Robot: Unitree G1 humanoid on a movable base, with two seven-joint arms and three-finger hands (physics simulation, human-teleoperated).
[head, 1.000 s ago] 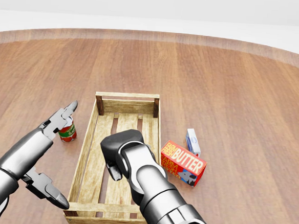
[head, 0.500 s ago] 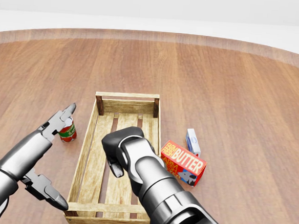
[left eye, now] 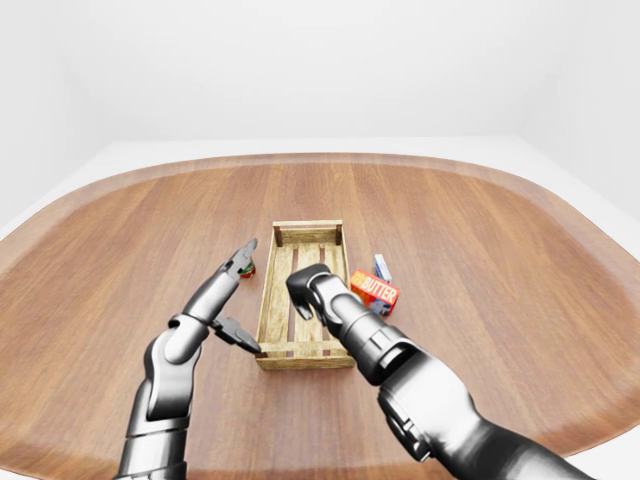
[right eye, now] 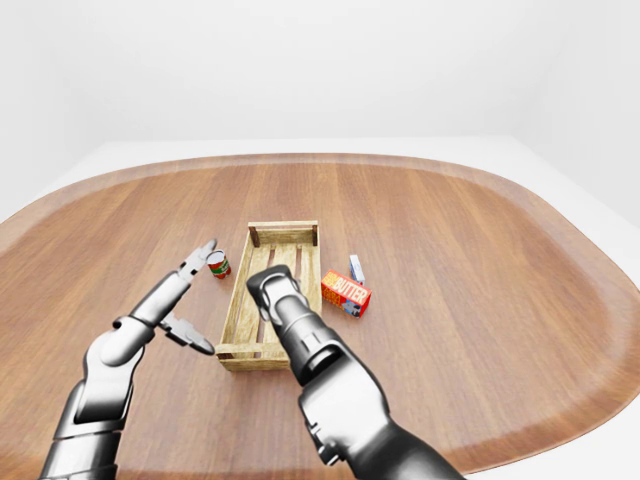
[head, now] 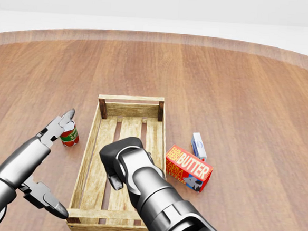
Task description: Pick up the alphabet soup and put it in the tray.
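Standing upright on the wooden table (head: 240,90), the soup can (head: 69,135) sits just outside the left wall of the slatted wooden tray (head: 119,168) in the head view, apart from it. The left hand (head: 53,164) hangs beside the can with its fingers spread wide; one fingertip (head: 68,113) hovers at the can's top, the others point toward the tray's lower left corner. The right hand (head: 120,163) hovers over the tray's slats, fingers curled loosely, holding nothing. A red butter box (head: 188,168) and a small blue-and-white carton (head: 198,145) lie to the tray's right.
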